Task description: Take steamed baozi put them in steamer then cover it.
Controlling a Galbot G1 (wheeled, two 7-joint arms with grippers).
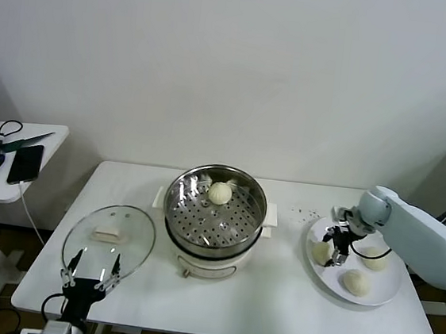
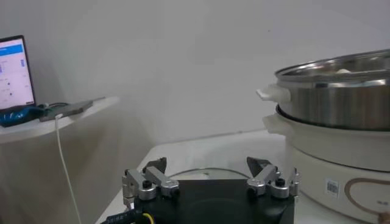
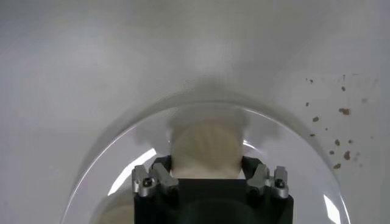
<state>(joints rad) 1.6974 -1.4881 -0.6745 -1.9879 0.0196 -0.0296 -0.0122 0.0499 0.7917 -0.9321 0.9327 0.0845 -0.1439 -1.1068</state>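
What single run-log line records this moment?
right gripper: around baozi on plate | left gripper: open, idle by cover | steamer: one baozi inside

The right arm reaches in from the right side, its wrist bent downward, and the right gripper (image 1: 336,249) points down with its fingers (image 3: 159,175) set apart on either side of a bun. The left gripper (image 1: 90,275) is held well above the table at the near left, fingers (image 2: 153,177) spread wide with nothing between them.

Steamer (image 1: 214,222), table centre: open, one baozi (image 1: 219,192) inside. Three baozi (image 1: 356,283) on right-edge plate. Glass cover (image 1: 109,240) flat, front-left.
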